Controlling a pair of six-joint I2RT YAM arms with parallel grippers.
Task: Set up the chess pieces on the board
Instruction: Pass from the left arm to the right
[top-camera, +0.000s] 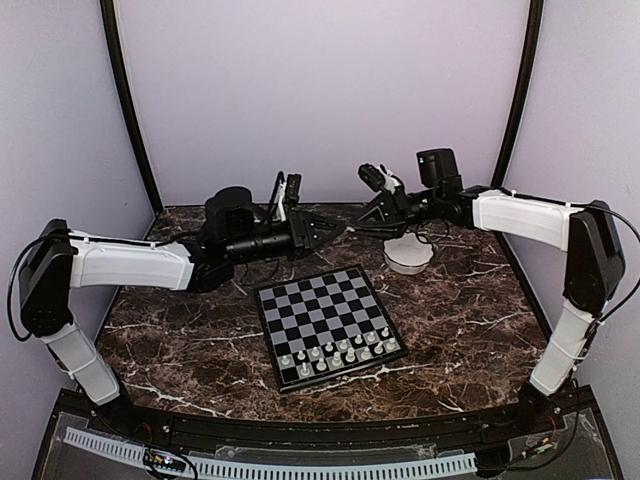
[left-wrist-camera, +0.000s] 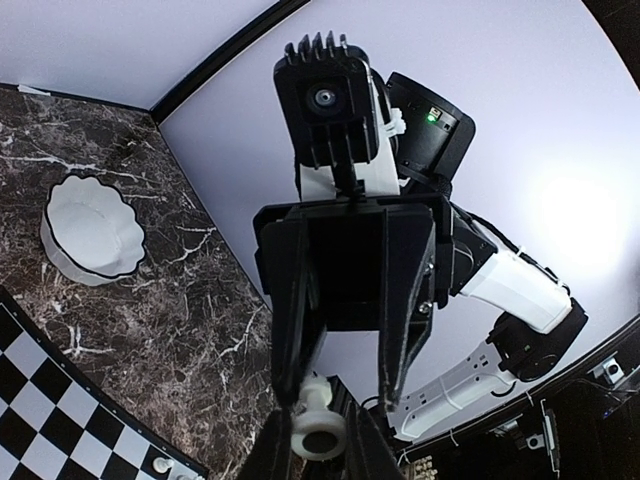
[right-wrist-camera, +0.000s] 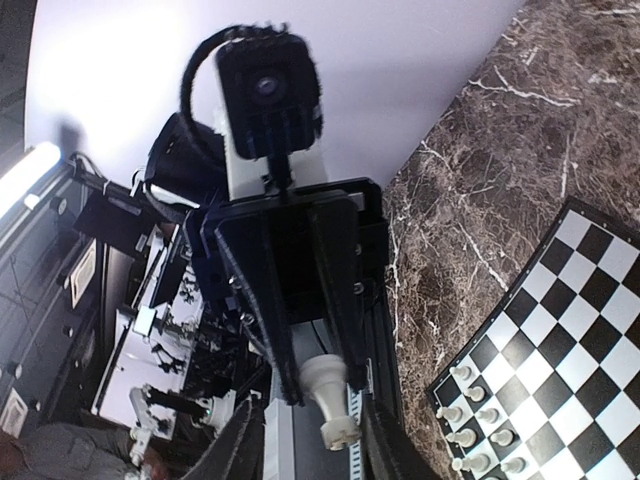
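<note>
Pale lilac walls (top-camera: 320, 90) close in three sides, with black struts (top-camera: 128, 110) running up the rear corners. The table (top-camera: 470, 300) is dark brown marble veined with white. Outside the walls, a strip light (right-wrist-camera: 25, 175) glows beside a cluttered work area (right-wrist-camera: 150, 350).

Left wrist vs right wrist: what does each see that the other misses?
Left wrist only: the bowl, the right arm and the right tool head-on, jaws apart. Right wrist only: two rows of set pieces, the left tool head-on, and a cluttered bench in the background. Both: the one piece the left tool grips between the two tools, the board and the table.
</note>
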